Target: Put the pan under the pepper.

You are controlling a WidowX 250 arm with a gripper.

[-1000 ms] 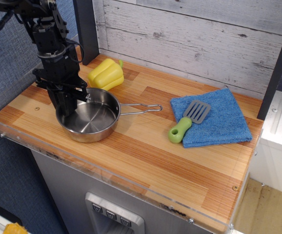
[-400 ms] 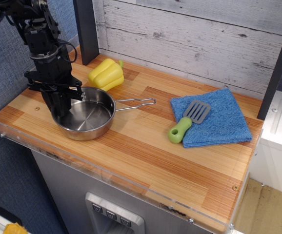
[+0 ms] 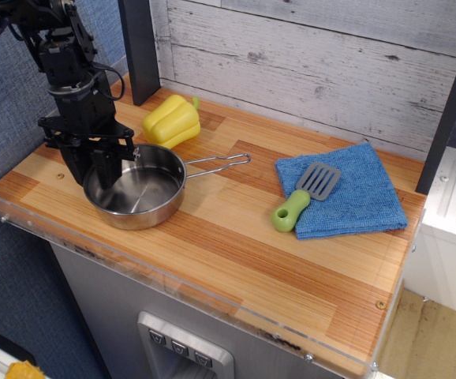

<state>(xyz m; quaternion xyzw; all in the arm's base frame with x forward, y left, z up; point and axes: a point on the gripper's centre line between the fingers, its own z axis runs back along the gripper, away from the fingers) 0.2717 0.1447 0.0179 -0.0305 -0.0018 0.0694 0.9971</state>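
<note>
The shiny steel pan (image 3: 137, 189) sits on the wooden counter at the left, its wire handle (image 3: 220, 161) pointing right. The yellow pepper (image 3: 171, 120) lies just behind the pan, close to its far rim and apart from it. My gripper (image 3: 92, 170) points down over the pan's left rim. Its jaws stand apart, one finger (image 3: 106, 167) inside the pan and the other outside the rim. It holds nothing.
A blue cloth (image 3: 362, 197) lies at the right with a grey spatula with a green handle (image 3: 291, 210) on its left edge. A dark post (image 3: 140, 47) stands behind the pepper. A clear rail (image 3: 173, 276) runs along the counter's front edge.
The pan has slid left and a little back with my gripper. The jaws, shut on the left rim before, now stand apart.
</note>
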